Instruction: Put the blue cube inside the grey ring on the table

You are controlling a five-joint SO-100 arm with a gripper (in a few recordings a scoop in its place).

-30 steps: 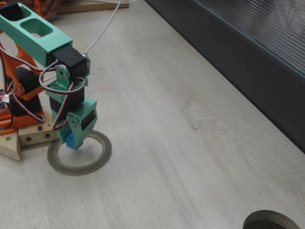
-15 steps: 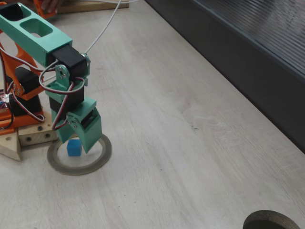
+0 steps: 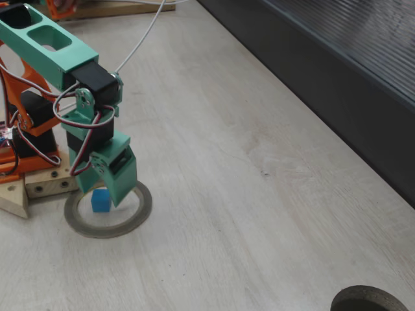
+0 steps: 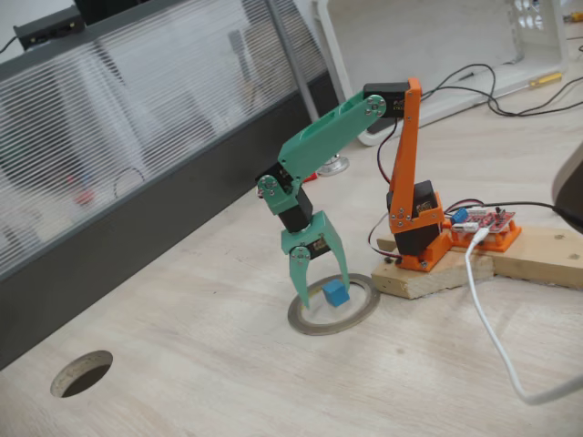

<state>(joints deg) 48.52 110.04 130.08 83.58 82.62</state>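
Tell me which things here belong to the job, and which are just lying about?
Job:
- blue cube, lying inside the ring
- grey ring
- table
- end effector, open over the cube

Lying about:
- white cable
- wooden base blocks

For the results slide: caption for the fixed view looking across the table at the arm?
Open gripper poised over the blue cube, which rests inside the grey ring on the table.
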